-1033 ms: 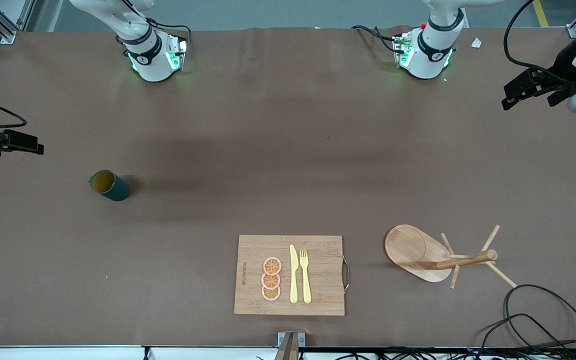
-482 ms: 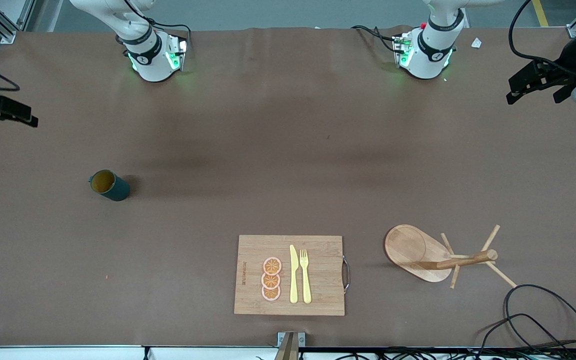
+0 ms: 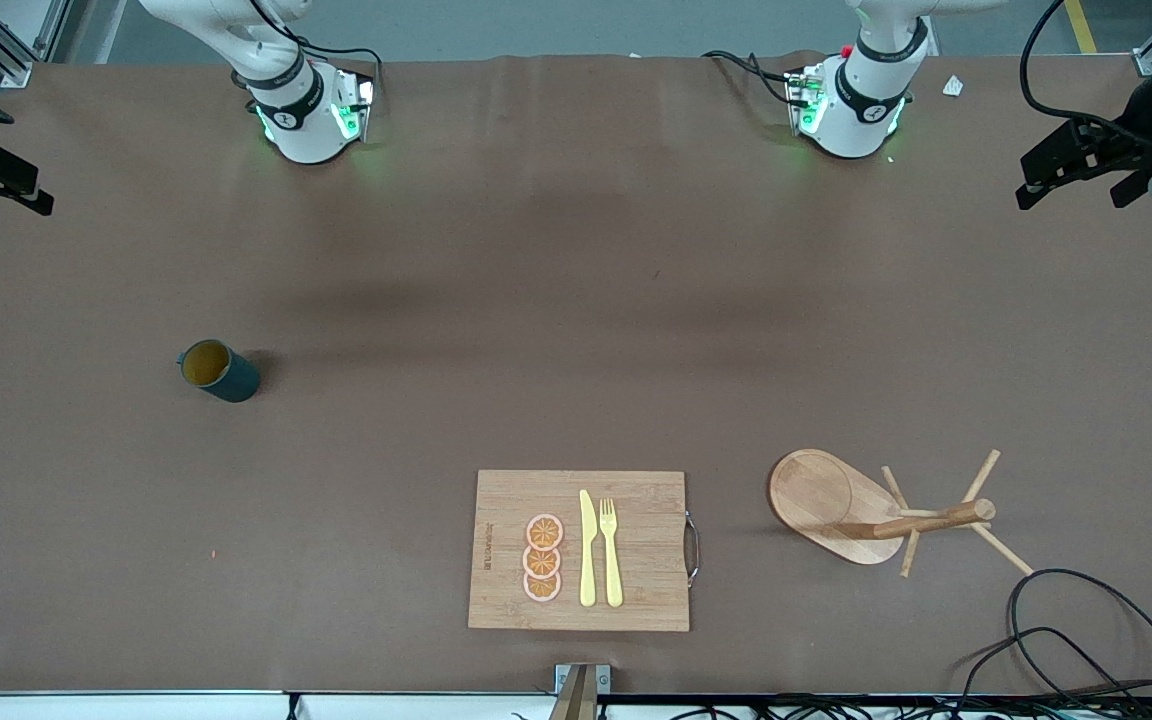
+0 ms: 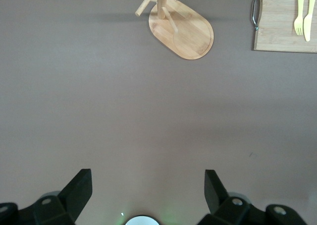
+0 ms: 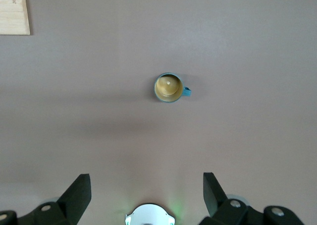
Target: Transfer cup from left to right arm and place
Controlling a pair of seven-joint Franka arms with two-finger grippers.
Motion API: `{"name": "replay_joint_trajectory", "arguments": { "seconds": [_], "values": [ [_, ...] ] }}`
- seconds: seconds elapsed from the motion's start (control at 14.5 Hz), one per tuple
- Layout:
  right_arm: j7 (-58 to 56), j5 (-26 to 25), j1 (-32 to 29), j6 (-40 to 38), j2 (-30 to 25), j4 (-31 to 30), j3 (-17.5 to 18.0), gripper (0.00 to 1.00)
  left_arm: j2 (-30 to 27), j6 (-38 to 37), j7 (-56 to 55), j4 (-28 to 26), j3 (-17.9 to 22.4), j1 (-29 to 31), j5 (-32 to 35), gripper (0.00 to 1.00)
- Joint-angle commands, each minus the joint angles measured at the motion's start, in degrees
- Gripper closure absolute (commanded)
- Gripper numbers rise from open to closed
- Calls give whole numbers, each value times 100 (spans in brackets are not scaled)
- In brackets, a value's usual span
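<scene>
Cup standing free on counter, both grippers up and empty.
Cup (image 3: 219, 371) upright, empty, yellow inside, toward the right arm's end of the counter (image 3: 576, 300). Right gripper (image 5: 147, 195) over the counter above the cup, fingers wide. Left gripper (image 4: 148, 193) over the left arm's end, fingers wide. Board (image 3: 636, 550) carries knife, fork, orange slices.

cup (image 3: 219, 371): bare table all round | cutting board (image 3: 636, 520), mug tree (image 3: 876, 510): well apart
</scene>
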Motion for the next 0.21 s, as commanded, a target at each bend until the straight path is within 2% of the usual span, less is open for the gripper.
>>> {"name": "replay_joint_trajectory", "arguments": {
  "seconds": [0.0,0.14],
  "values": [
    [77,-101,115,-8,-111,-176,43,0,69,-2,86,190,-20,51,-23,0],
    [77,-110,177,-26,-111,-185,43,0,70,-10,86,190,-20,42,-32,0]
  ]
}}
